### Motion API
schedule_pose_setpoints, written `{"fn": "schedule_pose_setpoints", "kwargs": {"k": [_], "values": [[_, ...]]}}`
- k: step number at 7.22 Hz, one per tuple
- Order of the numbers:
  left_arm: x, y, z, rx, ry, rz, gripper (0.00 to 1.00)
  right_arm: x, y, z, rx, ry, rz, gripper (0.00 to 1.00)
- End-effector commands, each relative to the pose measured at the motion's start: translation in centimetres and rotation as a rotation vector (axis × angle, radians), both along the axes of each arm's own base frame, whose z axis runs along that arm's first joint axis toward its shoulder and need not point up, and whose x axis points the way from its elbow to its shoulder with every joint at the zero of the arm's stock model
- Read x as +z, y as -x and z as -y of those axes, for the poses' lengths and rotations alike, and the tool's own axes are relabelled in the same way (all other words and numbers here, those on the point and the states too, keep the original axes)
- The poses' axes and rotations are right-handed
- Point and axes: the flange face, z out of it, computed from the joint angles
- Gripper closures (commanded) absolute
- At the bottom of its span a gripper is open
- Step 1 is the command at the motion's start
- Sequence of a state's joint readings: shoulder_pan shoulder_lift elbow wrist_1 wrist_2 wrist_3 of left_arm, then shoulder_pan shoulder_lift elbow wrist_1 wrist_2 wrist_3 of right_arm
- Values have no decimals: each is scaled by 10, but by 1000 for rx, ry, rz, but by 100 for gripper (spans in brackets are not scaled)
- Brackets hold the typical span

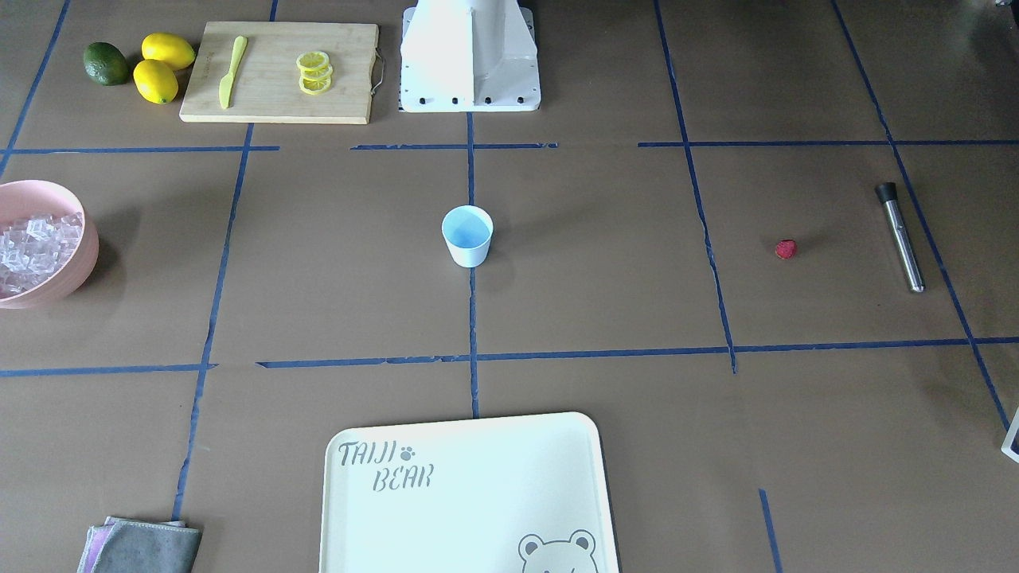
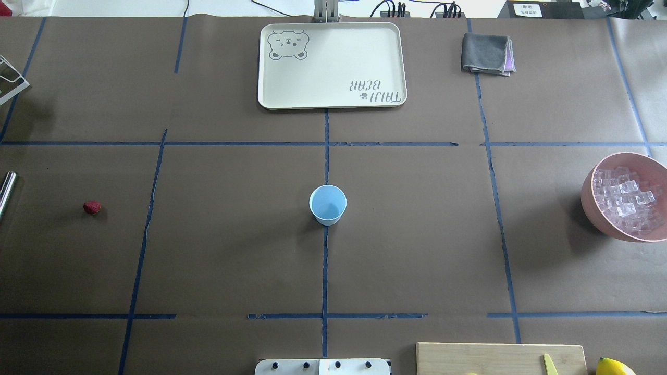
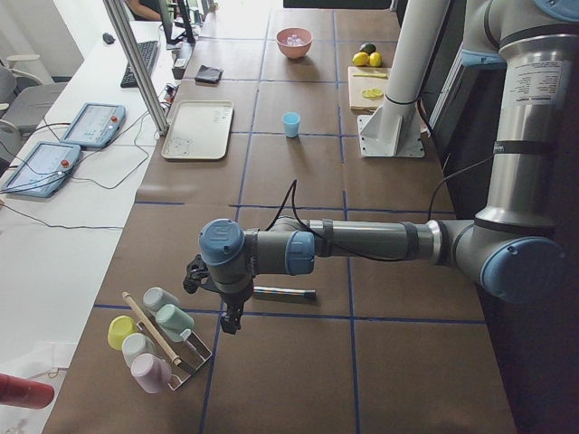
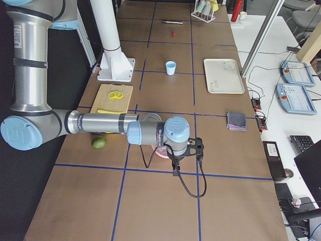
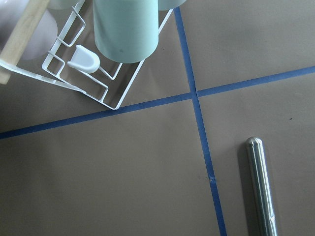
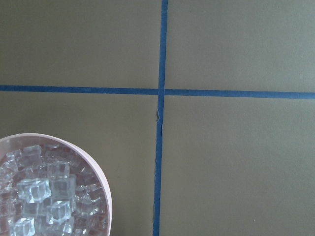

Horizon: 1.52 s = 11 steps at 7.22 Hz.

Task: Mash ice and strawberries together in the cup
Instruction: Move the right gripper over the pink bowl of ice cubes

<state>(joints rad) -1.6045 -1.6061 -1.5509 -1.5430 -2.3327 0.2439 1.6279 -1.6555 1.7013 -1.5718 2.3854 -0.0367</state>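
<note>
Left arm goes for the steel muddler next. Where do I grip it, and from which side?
Take the muddler mid-shaft from straight above, closing across its width. It lies flat, a slim round rod, so only its long sides are free. Probably best to leave the black end clear.

The left arm (image 3: 362,240) reaches out level, its wrist bent so the left tool (image 3: 228,318) points down. The right arm (image 4: 100,123) is stretched level too, with the right tool (image 4: 175,168) hanging downward. Whether either tool's fingers are apart cannot be told.
</note>
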Motion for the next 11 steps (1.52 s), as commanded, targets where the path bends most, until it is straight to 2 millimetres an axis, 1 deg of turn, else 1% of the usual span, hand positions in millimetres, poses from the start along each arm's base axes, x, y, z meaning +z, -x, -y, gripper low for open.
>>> {"fn": "schedule_pose_setpoints", "kwargs": {"k": [1,3,4,5,6,7,9,11], "values": [[0,1,0,-2,-2,1,0,-34,8,2,14,-35,-1,0],[-1,1,0,-2,-5,0,0,-91,49,0,51,-10,20,0],[0,1,-1,-2,-3,0,0,-112,73,-5,59,14,32,1],[0,2,-1,-3,-5,0,0,-128,92,-9,83,54,39,1],[0,4,-1,-7,-6,1,0,-141,109,-11,80,42,40,1],[-1,4,0,-7,-9,0,0,-128,121,-25,66,40,37,1],[-1,4,0,-7,-10,1,0,-125,166,-39,117,46,22,1],[-1,4,0,-7,-10,1,0,-115,195,-43,91,48,-36,2]]}}
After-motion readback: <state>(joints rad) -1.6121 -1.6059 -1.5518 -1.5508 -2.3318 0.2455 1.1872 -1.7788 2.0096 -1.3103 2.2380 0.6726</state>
